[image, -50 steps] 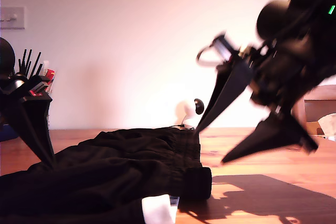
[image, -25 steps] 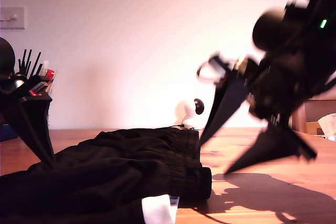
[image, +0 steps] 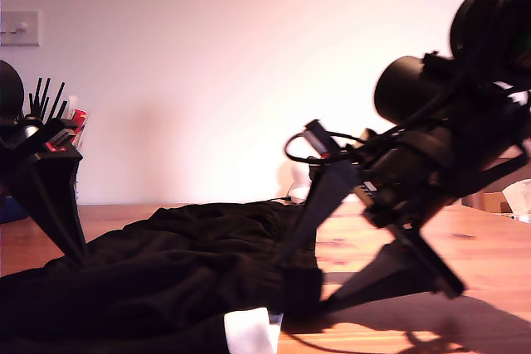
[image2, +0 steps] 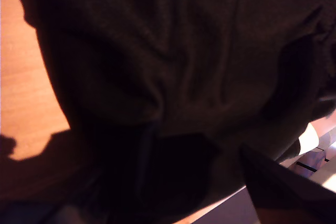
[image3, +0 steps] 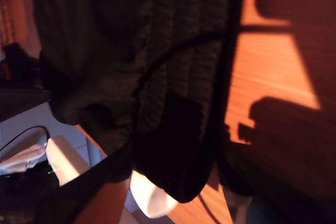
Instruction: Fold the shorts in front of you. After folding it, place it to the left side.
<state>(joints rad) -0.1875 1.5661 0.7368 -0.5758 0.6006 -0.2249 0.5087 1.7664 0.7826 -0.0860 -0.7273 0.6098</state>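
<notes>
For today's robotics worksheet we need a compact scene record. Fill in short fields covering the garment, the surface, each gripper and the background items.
garment: black shorts, lying crumpled, not yet folded
waistband: ribbed elastic waistband, at the end toward the exterior view's right
trim: white patch at the near edge
surface: wooden table
first gripper: my first gripper, tips down on the fabric; jaw state unclear
second gripper: my second gripper, open, straddling the waistband
background: light switch on the wall
</notes>
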